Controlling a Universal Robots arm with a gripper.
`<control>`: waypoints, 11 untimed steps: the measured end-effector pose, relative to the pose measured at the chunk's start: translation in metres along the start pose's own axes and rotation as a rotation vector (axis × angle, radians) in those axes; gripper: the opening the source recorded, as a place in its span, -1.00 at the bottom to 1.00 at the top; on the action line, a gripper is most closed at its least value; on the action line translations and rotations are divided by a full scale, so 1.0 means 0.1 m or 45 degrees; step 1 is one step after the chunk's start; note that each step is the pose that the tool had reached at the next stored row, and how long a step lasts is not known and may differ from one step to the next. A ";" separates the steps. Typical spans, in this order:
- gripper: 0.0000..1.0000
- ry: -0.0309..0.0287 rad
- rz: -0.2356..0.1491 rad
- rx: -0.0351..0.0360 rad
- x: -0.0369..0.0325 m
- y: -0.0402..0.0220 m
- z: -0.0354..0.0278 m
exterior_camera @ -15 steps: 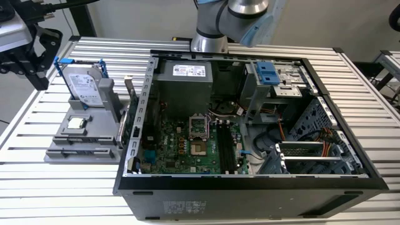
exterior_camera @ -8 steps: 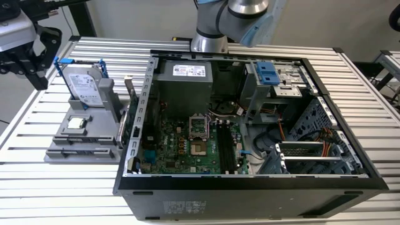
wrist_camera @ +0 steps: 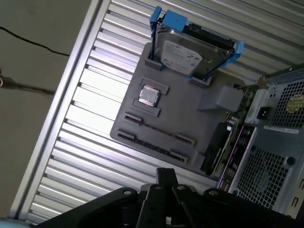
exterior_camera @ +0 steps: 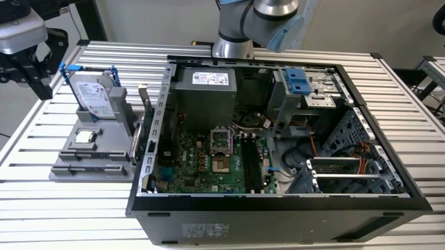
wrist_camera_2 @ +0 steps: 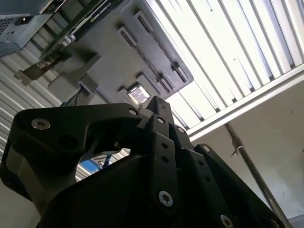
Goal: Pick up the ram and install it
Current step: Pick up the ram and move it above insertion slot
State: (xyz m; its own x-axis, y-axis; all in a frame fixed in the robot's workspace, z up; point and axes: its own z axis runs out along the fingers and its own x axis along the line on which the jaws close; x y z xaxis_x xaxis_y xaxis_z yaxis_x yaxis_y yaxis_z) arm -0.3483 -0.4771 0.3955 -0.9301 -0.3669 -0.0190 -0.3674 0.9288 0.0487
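Observation:
On the slatted table, a grey holder (wrist_camera: 190, 114) carries the parts. The ram (wrist_camera: 156, 128) looks like a slim dark bar lying edge-on between two pairs of grey clips on that holder. My gripper (wrist_camera: 166, 175) hovers over the table beside the holder, shut with nothing in it. In the exterior view the gripper (exterior_camera: 40, 88) hangs at the far left, beside the hard drive (exterior_camera: 94, 96). The second wrist view looks past the gripper (wrist_camera_2: 155, 103) to the holder (wrist_camera_2: 102, 57). The open computer case (exterior_camera: 149, 156) shows the motherboard's black memory slots (exterior_camera: 251, 161).
A silver hard drive (wrist_camera: 190, 52) in blue brackets stands at one end of the holder. A small square processor chip (wrist_camera: 149, 96) lies in a pocket near the ram. An expansion card (exterior_camera: 143, 117) stands between the holder and the case wall. Drive cages and cables (exterior_camera: 326, 156) crowd the case's right half.

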 end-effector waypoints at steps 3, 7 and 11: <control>-1.00 0.0020 -0.042 -0.0008 0.000 0.000 -0.001; -1.00 0.0048 -0.098 -0.0018 0.000 0.000 -0.002; -1.00 0.0076 -0.154 -0.0028 0.000 0.000 -0.003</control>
State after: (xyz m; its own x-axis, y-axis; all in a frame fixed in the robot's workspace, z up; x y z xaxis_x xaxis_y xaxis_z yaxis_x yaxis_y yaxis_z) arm -0.3482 -0.4771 0.3959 -0.8788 -0.4768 -0.0189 -0.4771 0.8775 0.0486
